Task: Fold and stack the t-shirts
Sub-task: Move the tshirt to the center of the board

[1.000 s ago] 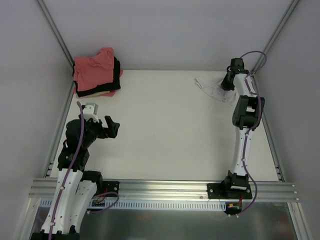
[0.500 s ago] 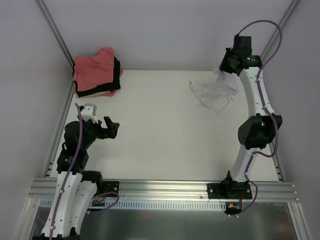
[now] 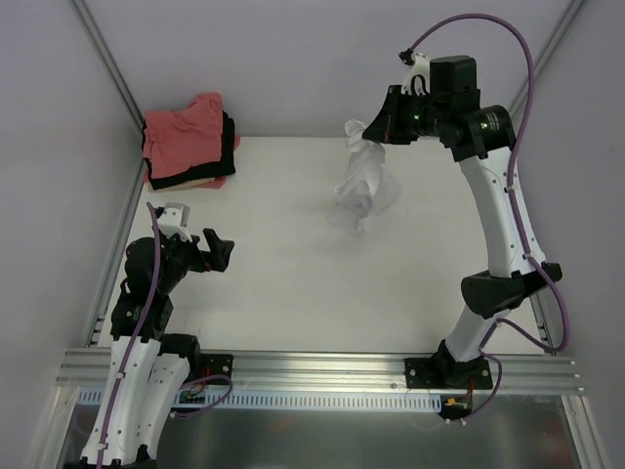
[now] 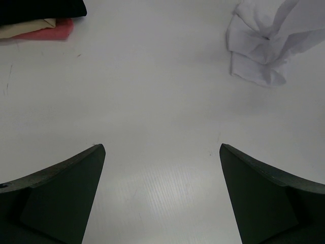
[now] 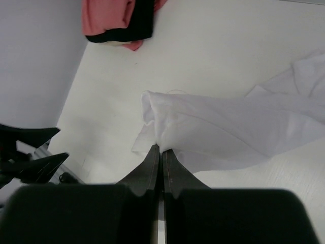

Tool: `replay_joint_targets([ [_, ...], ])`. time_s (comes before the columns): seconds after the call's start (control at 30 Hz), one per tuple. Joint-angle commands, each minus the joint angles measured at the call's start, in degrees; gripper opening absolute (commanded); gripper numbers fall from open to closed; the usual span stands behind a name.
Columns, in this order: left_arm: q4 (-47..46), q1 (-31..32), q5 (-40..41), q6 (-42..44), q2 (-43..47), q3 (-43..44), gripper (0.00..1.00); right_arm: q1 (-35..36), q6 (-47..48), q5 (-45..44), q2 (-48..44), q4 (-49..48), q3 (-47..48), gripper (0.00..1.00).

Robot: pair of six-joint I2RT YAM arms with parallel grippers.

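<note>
Far left corner of the flat white bench: a neat pile of folded soft cloth t-shirts, salmon-pink on top, black below, then a thin strip of pale cream, salmon-pink again at the very bottom. Touched by no gripper.

By the left edge, toward the near side: the black two-finger left gripper, spread wide with nothing between the fingers. Pointed across the bench toward the far right corner, only bare bench below.

Further right, past the middle and toward the far edge: the plain white crumpled cloth t-shirt, held up in one long bunch. Top end pinched, bottom end drooping low. Hard to tell whether touching the bench or hanging just above.

Just right of that, high over the far edge: the black right gripper, squeezed tight on one edge of the white shirt.

Most likely step: bringing the white shirt to the middle for spreading flat, folding not yet begun. Shirt hanging below the right gripper and a little to its left, long way running from the pinch down toward the near edge. Right arm by far the nearer one. Left gripper well apart, on the near left side of the shirt. Best to lay the loose end down within reach of that free left gripper.
</note>
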State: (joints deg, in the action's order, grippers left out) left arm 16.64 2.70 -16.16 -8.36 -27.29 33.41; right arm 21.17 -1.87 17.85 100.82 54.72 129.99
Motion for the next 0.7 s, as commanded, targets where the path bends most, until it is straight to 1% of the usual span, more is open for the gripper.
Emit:
replay_joint_targets([
  [0.0, -1.3, 0.6, -0.4, -0.5, -0.6, 1.9, 0.99, 0.0, 0.5, 11.7, -6.9, 0.2, 7.4, 0.01],
  [0.03, -1.3, 0.6, -0.3, -0.4, -0.7, 1.9, 0.99, -0.2, 0.5, 16.8, -8.9, -0.4, 7.4, 0.00],
  [0.13, -1.2, 0.6, -0.2, -0.3, -1.1, 1.9, 0.99, -0.8, -3.5, 24.4, -12.9, -6.2, 3.9, 0.01],
  [0.23, -0.8, 0.6, 0.1, -0.3, -1.5, 2.0, 0.99, -1.2, -3.3, 21.0, -16.4, -5.9, 3.1, 0.01],
  [0.33, -0.6, 0.6, 0.0, -0.3, -1.5, 1.8, 0.99, -3.4, -3.0, 18.9, -19.9, -5.8, 2.1, 0.00],
  [0.4, -0.6, 0.6, 0.0, -0.3, -1.5, 1.7, 0.99, -4.6, -2.2, 15.5, -22.2, -4.1, 1.8, 0.01],
  [0.5, -0.6, 0.6, 0.1, -0.3, -1.5, 1.8, 0.99, -6.2, 0.6, 6.1, -25.4, -0.8, 1.0, 0.00],
  [0.6, -0.6, 0.7, -0.2, -0.3, -1.5, 1.7, 0.99, -6.8, 4.4, -6.8, -27.9, 1.6, -0.6, 0.01],
  [0.67, -0.6, 0.8, -0.3, -0.3, -1.5, 1.7, 0.99, -6.8, 6.5, -12.5, -29.7, 3.1, -1.1, 0.01],
])
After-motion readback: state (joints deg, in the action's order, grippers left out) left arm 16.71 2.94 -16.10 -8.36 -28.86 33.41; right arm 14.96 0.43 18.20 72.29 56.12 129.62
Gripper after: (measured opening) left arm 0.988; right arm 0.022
